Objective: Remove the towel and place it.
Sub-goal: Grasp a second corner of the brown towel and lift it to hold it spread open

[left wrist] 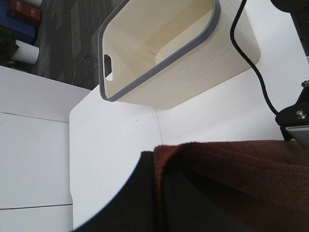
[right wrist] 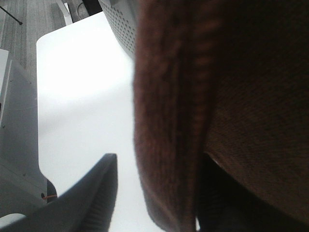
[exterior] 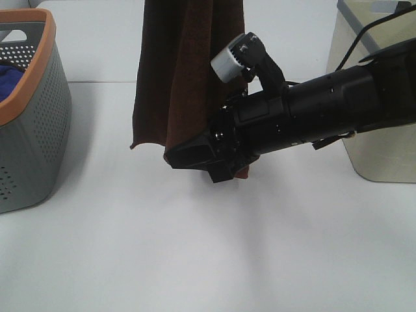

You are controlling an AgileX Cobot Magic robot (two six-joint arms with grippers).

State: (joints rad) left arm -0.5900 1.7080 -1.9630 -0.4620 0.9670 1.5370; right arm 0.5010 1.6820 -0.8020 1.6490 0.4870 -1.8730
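Note:
The dark brown towel (exterior: 185,71) hangs straight down over the white table (exterior: 195,247) from above the top edge of the exterior view. My left gripper (left wrist: 159,162) is out of the exterior view. In the left wrist view it is shut on a fold of the towel (left wrist: 231,169). My right gripper (exterior: 195,158) reaches across from the right to the towel's lower part. In the right wrist view its jaws stand open, with the towel's hanging edge (right wrist: 169,121) between one finger (right wrist: 94,193) and a second finger mostly hidden behind the cloth.
A grey perforated basket with an orange rim (exterior: 36,123) stands at the left and holds a blue cloth (exterior: 8,77). A cream bin with a grey rim (exterior: 380,97) stands at the right, also in the left wrist view (left wrist: 159,58). A black cable (left wrist: 251,63) runs beside it.

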